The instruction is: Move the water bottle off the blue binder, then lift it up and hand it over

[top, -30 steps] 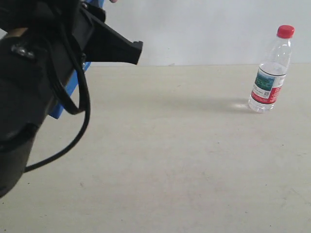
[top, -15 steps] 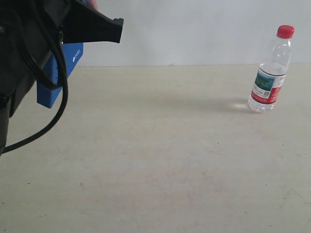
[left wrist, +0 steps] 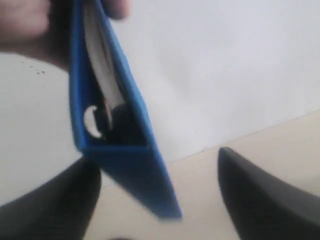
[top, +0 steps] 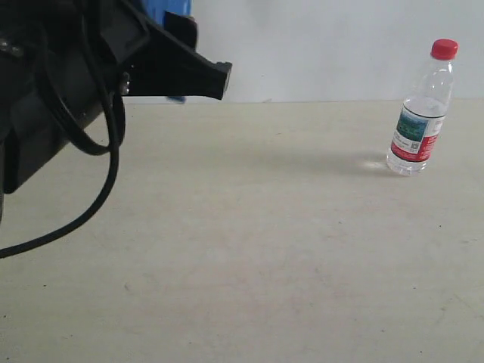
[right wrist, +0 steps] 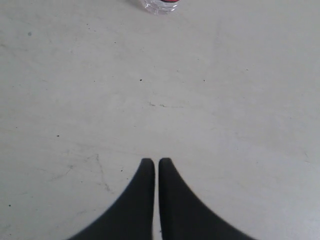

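Observation:
The water bottle (top: 420, 113) stands upright on the table at the right, red cap on top; only its base (right wrist: 160, 5) shows in the right wrist view. The blue binder (left wrist: 127, 155) hangs off the table, held from above by a person's hand (left wrist: 25, 30), with its lower corner between my left gripper's wide-apart fingers. My left gripper (left wrist: 155, 157) is open and not clamping it. In the exterior view only a strip of the binder (top: 166, 11) shows above the left arm (top: 60, 83). My right gripper (right wrist: 156, 161) is shut, empty, low over bare tabletop short of the bottle.
The left arm and its black cable (top: 98, 189) fill the upper left of the exterior view. A white wall (top: 318, 45) rises behind the table's far edge. The beige tabletop (top: 265, 249) spreads between the arm and the bottle.
The binder has risen from beside the left arm to above it. The left gripper has swung right and slightly down. The bottle has not moved.

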Controlling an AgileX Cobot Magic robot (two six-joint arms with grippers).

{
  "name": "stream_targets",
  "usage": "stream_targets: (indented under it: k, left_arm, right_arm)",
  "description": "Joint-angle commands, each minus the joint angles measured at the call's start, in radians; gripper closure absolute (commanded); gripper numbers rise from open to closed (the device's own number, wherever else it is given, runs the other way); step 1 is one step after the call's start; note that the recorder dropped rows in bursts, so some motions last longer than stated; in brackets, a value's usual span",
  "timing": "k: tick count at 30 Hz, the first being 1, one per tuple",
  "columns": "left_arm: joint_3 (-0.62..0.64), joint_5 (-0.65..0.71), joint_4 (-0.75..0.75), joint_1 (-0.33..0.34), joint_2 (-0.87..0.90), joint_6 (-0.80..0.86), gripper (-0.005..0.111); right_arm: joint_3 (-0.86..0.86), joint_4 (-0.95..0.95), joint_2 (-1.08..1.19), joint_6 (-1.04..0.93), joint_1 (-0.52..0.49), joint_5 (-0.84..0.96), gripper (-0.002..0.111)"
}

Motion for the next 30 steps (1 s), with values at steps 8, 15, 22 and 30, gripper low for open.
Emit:
stream_targets:
  k: [8, 15, 22, 30]
  left_arm:
    - [0.015, 0.047, -0.148, -0.002, -0.003, 0.084, 0.03]
    - [0.167, 0.215, 0.05, 0.0, 0.084, 0.101, 0.066]
    - [0.191, 0.244, 0.389, 0.231, 0.265, 0.187, 0.101]
    - [0.189, 0.483, 0.208, 0.743, 0.315, -0.089, 0.101]
  right_arm:
    - [0.002, -0.004, -0.005, 0.005, -0.003, -0.006, 0.108]
    - [0.002, -0.004, -0.005, 0.005, -0.003, -0.006, 0.108]
    - [0.002, -0.004, -0.005, 0.006, -0.003, -0.006, 0.108]
    - [0.002, -0.004, -0.005, 0.006, -0.003, -0.011, 0.108]
